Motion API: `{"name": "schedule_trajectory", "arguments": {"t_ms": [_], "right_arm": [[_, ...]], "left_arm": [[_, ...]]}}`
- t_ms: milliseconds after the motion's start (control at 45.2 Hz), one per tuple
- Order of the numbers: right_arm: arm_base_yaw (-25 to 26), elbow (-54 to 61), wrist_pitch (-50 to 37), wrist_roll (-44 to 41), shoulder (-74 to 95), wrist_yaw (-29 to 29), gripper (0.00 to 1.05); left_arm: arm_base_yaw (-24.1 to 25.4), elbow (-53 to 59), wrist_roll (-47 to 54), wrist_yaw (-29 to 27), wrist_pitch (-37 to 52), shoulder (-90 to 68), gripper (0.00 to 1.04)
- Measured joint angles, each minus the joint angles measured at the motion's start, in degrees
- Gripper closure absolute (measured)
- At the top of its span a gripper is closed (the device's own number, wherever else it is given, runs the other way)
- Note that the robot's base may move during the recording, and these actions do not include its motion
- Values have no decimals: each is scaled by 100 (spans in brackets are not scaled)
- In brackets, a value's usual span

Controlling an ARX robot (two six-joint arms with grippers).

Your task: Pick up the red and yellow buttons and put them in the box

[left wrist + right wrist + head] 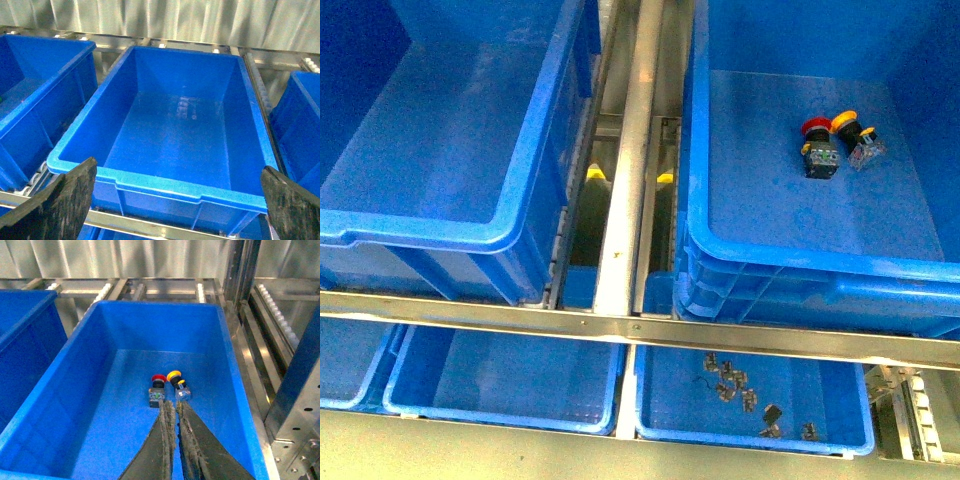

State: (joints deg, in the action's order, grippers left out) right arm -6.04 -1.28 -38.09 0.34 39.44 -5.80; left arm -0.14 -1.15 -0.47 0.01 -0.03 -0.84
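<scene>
Red button (817,145) and yellow button (854,138) lying side by side, touching or nearly so, on the floor of the right-hand deep blue box (790,255). Red cap on a dark block body, yellow cap on a clearer body, both tipped over with caps toward the box's far wall. Seen again from the right wrist: red button (157,388) just beside yellow button (177,383), roughly mid-floor of the same box (90,390).

Right gripper (175,412) held back, well away from the two buttons, its dark padded fingers (166,440) pressed nearly together with only a thin slit between them, nothing held.

Left gripper (177,200) spread wide, one worn black finger (65,200) and the other showing at opposite lower corners of its wrist view, nothing between them; below it a second deep blue bin (150,182), left of the buttons' box.

Between the two big bins, a metal rail (630,180) running away from the camera. In front of the box, a crosswise metal bar (620,328), and beyond that shallow blue trays (500,405), the one nearest the box (750,435) holding small dark metal parts (730,380).
</scene>
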Motion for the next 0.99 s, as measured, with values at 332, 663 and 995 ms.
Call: {"name": "schedule_trajectory", "arguments": {"t_ms": [332, 663, 995], "right_arm": [[584, 4, 1276, -2, -1399, 566, 101], [586, 7, 2024, 0, -2166, 568, 101], [586, 7, 2734, 0, -2879, 566, 101]], "left_arm": [[0, 0, 2, 0, 0, 0, 8], [0, 0, 2, 0, 0, 0, 8], [0, 0, 2, 0, 0, 0, 8]]}}
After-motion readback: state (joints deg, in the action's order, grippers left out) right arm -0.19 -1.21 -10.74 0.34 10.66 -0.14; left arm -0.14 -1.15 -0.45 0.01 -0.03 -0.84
